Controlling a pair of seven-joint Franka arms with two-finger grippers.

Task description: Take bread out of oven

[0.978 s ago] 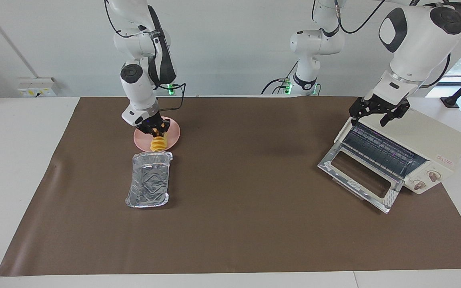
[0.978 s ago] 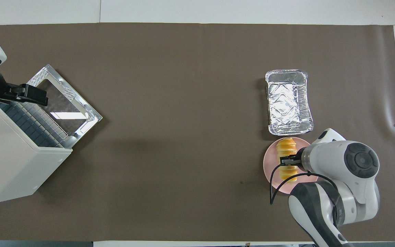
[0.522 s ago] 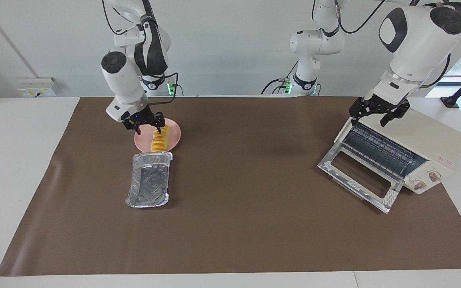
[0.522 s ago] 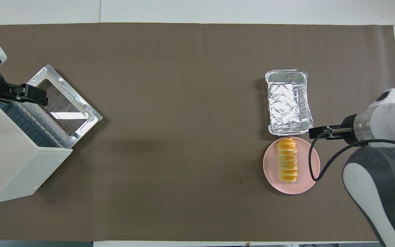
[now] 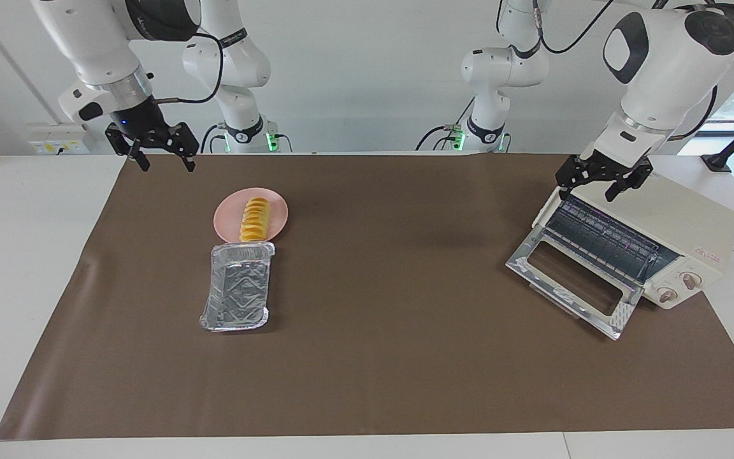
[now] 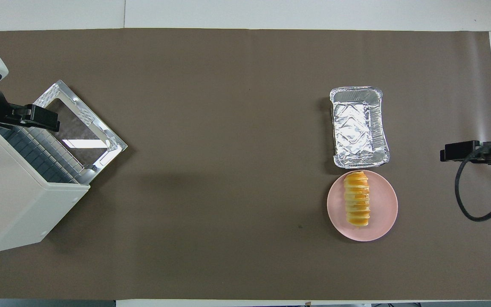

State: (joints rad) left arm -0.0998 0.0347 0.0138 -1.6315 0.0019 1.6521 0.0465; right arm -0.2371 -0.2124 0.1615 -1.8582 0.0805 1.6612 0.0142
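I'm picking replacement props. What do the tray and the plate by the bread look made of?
The tray looks like thin aluminium foil: crinkled, shiny silver, with a rolled rim. The plate under the bread looks like smooth matte pink plastic or melamine; with no gloss or glaze showing, ceramic seems less likely, though it can't be ruled out.

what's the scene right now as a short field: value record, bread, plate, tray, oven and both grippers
bread: lying on the plate, nothing holding it
plate: pink, toward the right arm's end, touching the tray's nearer end
tray: foil, empty, farther from the robots than the plate
oven: toward the left arm's end, door dropped open, rack bare
right gripper: open, empty, raised over the mat toward the right arm's end
left gripper: open, empty, over the oven's top front edge
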